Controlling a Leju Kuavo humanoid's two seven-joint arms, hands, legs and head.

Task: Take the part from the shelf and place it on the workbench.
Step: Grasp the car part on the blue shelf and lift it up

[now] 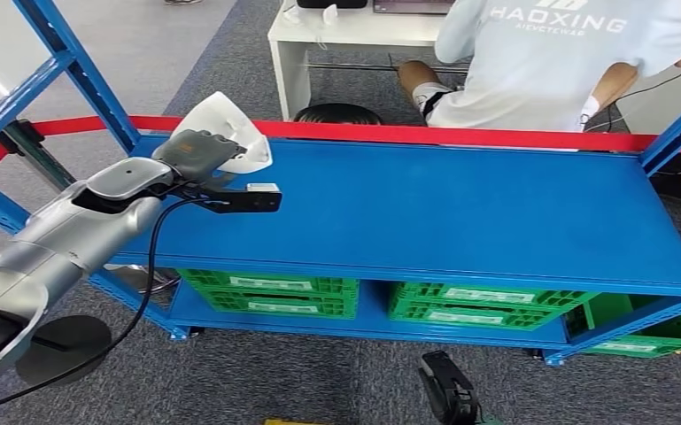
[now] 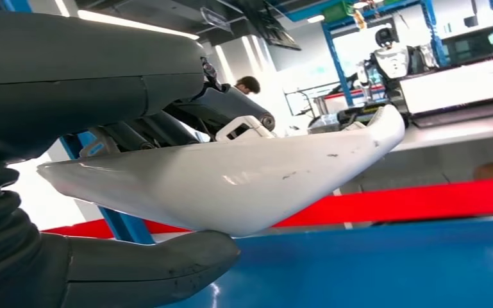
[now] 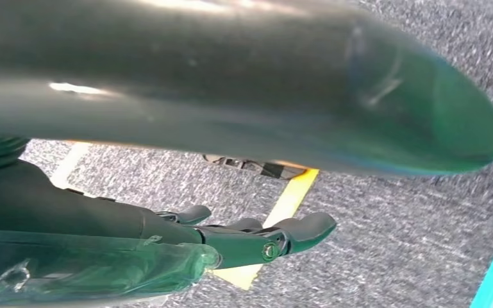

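Down at the near edge, the right hand (image 1: 447, 390) hangs low over grey carpet, dark and slack; the right wrist view has its fingers (image 3: 295, 231) loosely extended above a yellow floor stripe (image 3: 282, 212), nothing in them.

Under the blue metal shelf deck (image 1: 460, 212), five green slatted plastic crates with white labels sit on the lower level: a stack of two at the left, a stack of two in the middle, and a single crate (image 1: 642, 332) out at the right corner. What they hold I cannot tell; the deck hides their insides.

Now the left side. The silver left arm (image 1: 80, 221) stretches forward and up over the deck's left end, a black cable looping below it. The left hand (image 1: 197, 155) grips the white, curved, glossy plastic shell part (image 1: 230, 124), lifted just clear of the blue surface near the back left corner. In the left wrist view the part (image 2: 243, 183) is a smooth boat-like shell tapering to an upturned tip, with a few dark scuffs, clamped between the thick grey thumb (image 2: 141, 269) beneath and darker fingers (image 2: 224, 109) on top.

Beyond it runs the shelf's red back rail (image 1: 425, 135). Farther off, a person in a pale printed T-shirt (image 1: 558, 62) sits facing away at a white bench (image 1: 345, 35).
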